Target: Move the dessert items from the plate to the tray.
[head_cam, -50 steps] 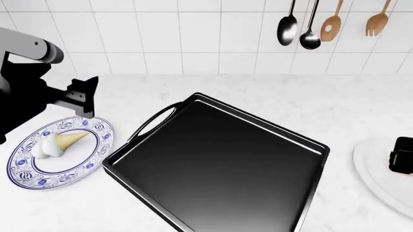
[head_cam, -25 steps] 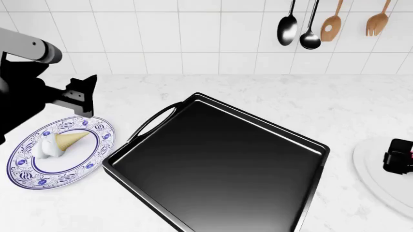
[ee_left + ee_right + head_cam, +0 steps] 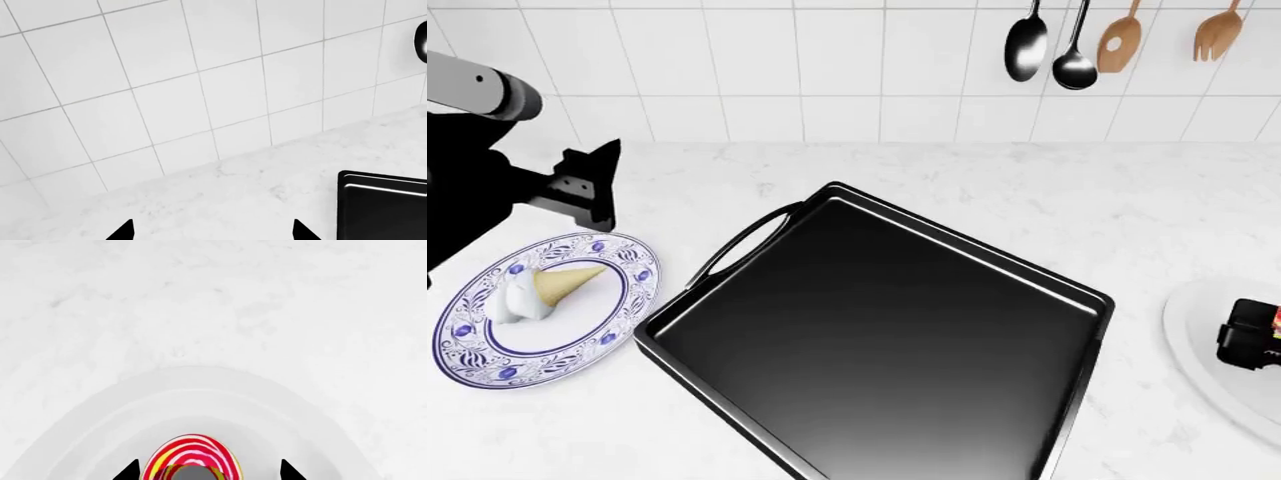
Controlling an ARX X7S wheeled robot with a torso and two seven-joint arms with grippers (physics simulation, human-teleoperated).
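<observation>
The lollipop [image 3: 192, 457], flat on the white plate [image 3: 80, 440] between the right claw's [image 3: 203, 471] spread tips, looked light, rigid, brittle, best gripped across its disc edges.

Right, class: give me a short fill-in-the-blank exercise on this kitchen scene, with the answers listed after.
1. The ice cream cone lies on a plate with a ____ pattern.
2. Nothing lies in the black ____ yet.
3. The lollipop sits between the ____ gripper's tips, over a plain white plate.
4. Utensils hang on the tiled ____.

Answers: blue; tray; right; wall
</observation>
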